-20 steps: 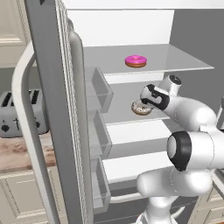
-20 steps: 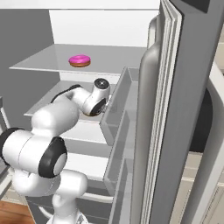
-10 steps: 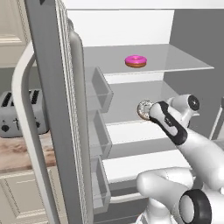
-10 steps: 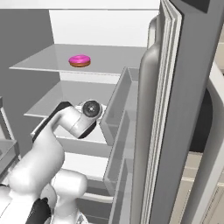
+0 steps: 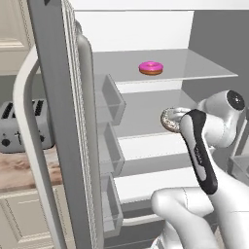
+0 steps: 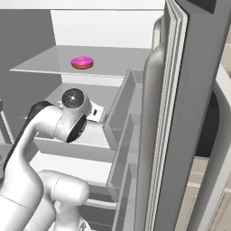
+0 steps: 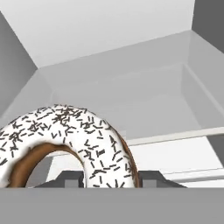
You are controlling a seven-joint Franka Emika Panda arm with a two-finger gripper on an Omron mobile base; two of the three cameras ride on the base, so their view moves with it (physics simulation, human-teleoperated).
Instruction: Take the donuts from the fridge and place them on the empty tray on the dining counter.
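The fridge (image 5: 63, 121) stands open, its white inside and grey shelves showing. The pink donut (image 5: 151, 67) lies on the upper shelf, also seen from the right (image 6: 82, 62). My gripper (image 5: 177, 118) is shut on the white speckled donut (image 5: 169, 119), holding it in front of the middle shelf's front edge. In the hand view this donut (image 7: 65, 140) sits tilted between my finger tips (image 7: 109, 178). From the right, my wrist (image 6: 74, 119) hides the held donut. The empty tray and the dining counter are out of view.
The left fridge door with its white curved handle (image 5: 29, 146) and door bins (image 5: 109, 99) stands close on my left. The right door (image 6: 180, 113) and its bins (image 6: 124, 103) close off the right. A toaster (image 5: 19, 126) sits on the wall counter beyond.
My arm has folded back, its elbow dropping low. The white speckled donut has moved a little towards me with the gripper shut on it. The pink donut has not moved.
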